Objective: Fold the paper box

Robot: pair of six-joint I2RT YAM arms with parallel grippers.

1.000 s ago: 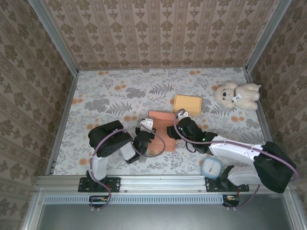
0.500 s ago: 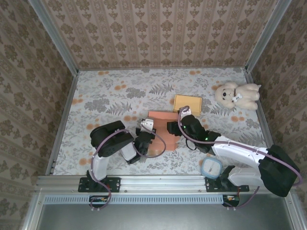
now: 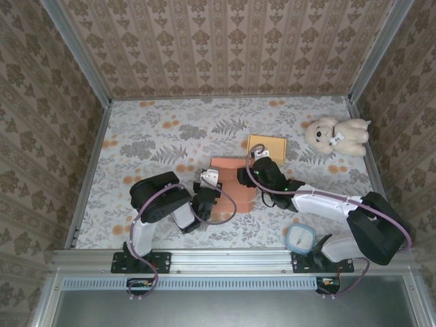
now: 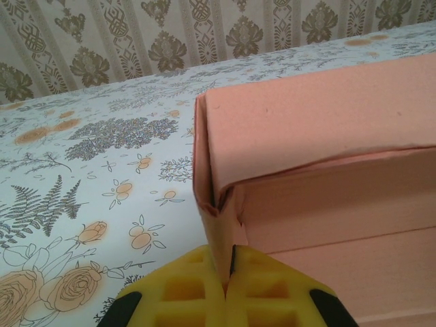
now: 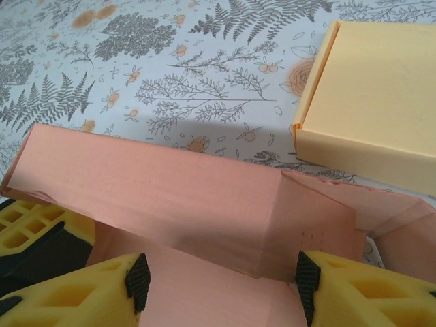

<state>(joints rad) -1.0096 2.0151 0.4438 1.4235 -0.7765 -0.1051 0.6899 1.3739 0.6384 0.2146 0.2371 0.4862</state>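
Left gripper (image 4: 228, 274) pinching pink box (image 4: 327, 136) wall, right gripper (image 5: 221, 281) spread, floral tablecloth (image 3: 170, 129), patterned walls (image 3: 231, 48).

Left arm (image 3: 158, 199): folded low, left of the paper box (image 3: 226, 166) | left gripper (image 4: 228, 274): pads pinched on the box's left corner wall | right arm (image 3: 327, 204): stretched in from the box's right | right gripper (image 5: 218, 289): fingers spread wide over the box floor

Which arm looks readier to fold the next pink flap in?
Right, probably. The right gripper is open over the pink box, facing its raised long side; the left gripper is shut on a corner wall, holding it.
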